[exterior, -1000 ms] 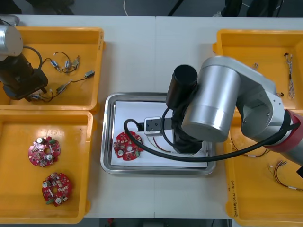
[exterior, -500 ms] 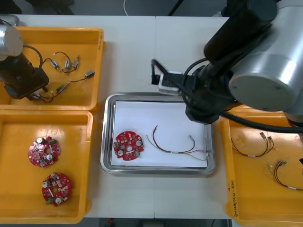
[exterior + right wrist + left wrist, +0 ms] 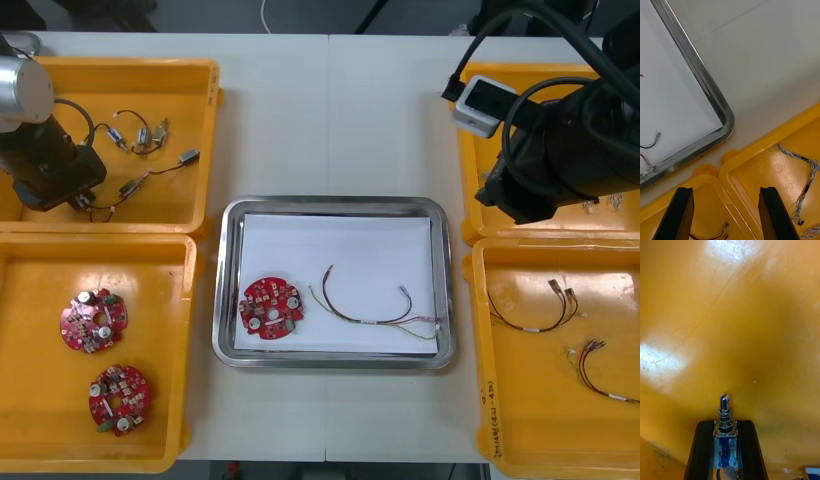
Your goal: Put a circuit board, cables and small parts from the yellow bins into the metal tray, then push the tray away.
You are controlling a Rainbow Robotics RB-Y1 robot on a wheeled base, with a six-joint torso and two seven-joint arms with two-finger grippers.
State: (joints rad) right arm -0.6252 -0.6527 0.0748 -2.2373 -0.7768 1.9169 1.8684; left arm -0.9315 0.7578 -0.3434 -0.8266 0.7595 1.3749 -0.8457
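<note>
Circuit board and one cable are in the metal tray. My left gripper is clamped on a small metal part in a yellow bin. Right gripper is wide open, empty. Tray push not done yet.

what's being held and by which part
The left gripper, in a yellow bin, holds a small metal part by its blue body, spring end poking out. The right gripper is open, empty.
</note>
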